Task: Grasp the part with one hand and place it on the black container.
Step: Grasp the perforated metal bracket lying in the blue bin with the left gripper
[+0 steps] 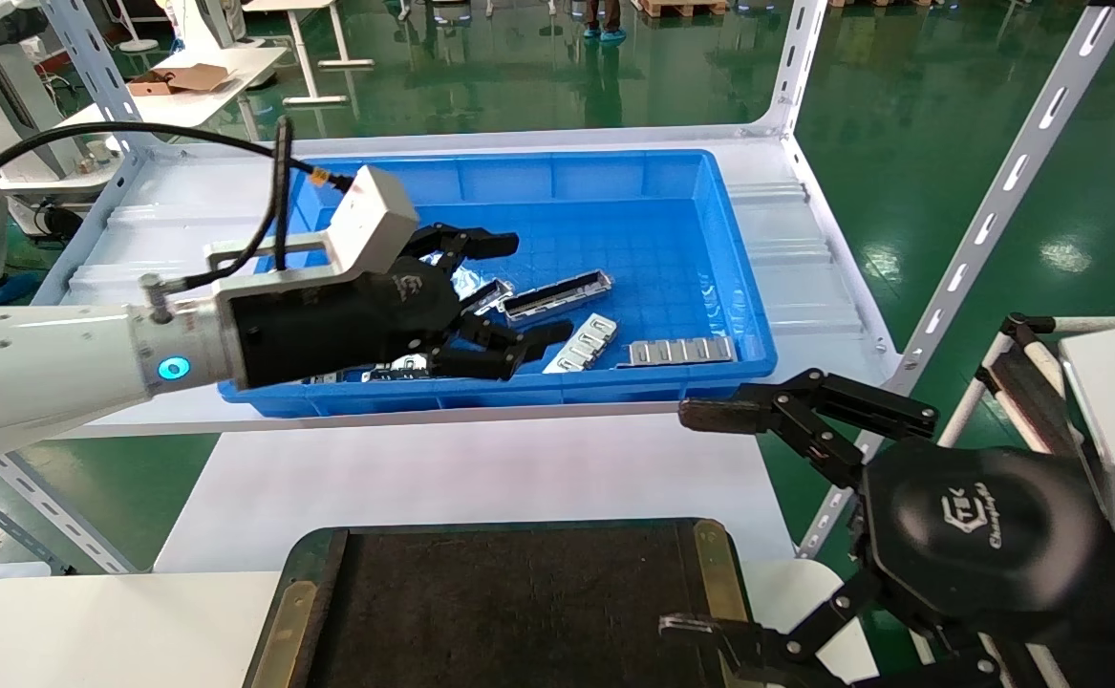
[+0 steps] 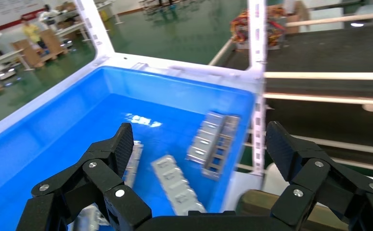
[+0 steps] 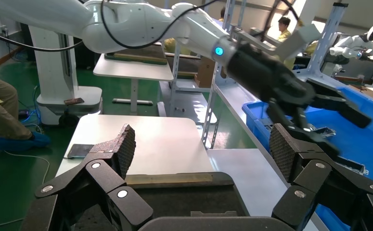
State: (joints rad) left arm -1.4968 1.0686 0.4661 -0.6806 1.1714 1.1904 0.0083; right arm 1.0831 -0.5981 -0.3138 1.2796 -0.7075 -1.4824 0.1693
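The part (image 1: 681,351) is a silver-grey frame with a row of rectangular cutouts. It lies in the front right corner of the blue bin (image 1: 567,387) and also shows in the left wrist view (image 2: 215,139). My left gripper (image 1: 530,289) is open and empty. It hovers over the bin's middle, left of the part, above other metal pieces, and shows in its own view too (image 2: 199,144). The black container (image 1: 313,573) sits at the near table edge, with nothing on its floor (image 3: 184,202). My right gripper (image 1: 691,521) is open and empty over the container's right rim (image 3: 202,144).
A long channel with a dark inside (image 1: 557,294) and a short holed plate (image 1: 584,344) lie in the bin between the left gripper and the part. More pieces lie under the left hand. White slotted shelf posts (image 1: 997,210) flank the bin. A white table (image 1: 481,478) lies between bin and container.
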